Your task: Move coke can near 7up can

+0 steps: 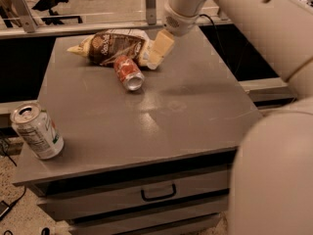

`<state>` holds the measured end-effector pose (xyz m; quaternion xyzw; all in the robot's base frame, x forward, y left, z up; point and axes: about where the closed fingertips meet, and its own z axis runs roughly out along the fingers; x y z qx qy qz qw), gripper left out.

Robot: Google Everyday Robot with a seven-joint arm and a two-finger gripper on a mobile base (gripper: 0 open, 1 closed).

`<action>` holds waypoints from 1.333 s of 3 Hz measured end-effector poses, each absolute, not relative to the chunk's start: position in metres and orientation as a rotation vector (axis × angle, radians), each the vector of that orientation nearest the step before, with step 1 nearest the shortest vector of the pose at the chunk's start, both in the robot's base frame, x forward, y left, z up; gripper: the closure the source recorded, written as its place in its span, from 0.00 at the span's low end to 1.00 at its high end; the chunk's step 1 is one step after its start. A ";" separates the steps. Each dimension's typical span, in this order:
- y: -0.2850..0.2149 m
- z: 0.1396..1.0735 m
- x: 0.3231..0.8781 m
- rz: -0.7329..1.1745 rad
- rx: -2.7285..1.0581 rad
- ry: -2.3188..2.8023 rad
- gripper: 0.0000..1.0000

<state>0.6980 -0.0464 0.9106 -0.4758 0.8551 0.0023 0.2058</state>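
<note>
The red coke can (pixel 128 73) lies on its side on the grey cabinet top (pixel 186 111), towards the back, its silver end facing the front. The silver-white 7up can (pixel 37 130) with green markings stands upright at the front left corner. My gripper (pixel 157 51) hangs from the pale arm just right of the coke can and a little above the surface, in front of the chip bag's right end. It holds nothing.
A brown and yellow chip bag (pixel 108 45) lies behind the coke can, touching it. The cabinet has a drawer with a black handle (pixel 158 193). My bulky arm (pixel 274 131) fills the right side. A metal rail (pixel 98 27) runs behind.
</note>
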 end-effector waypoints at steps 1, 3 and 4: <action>-0.030 0.891 0.709 0.120 -1.245 2.519 0.00; -0.021 0.886 0.712 0.211 -1.192 2.518 0.00; 0.000 0.883 0.704 0.259 -1.101 2.563 0.00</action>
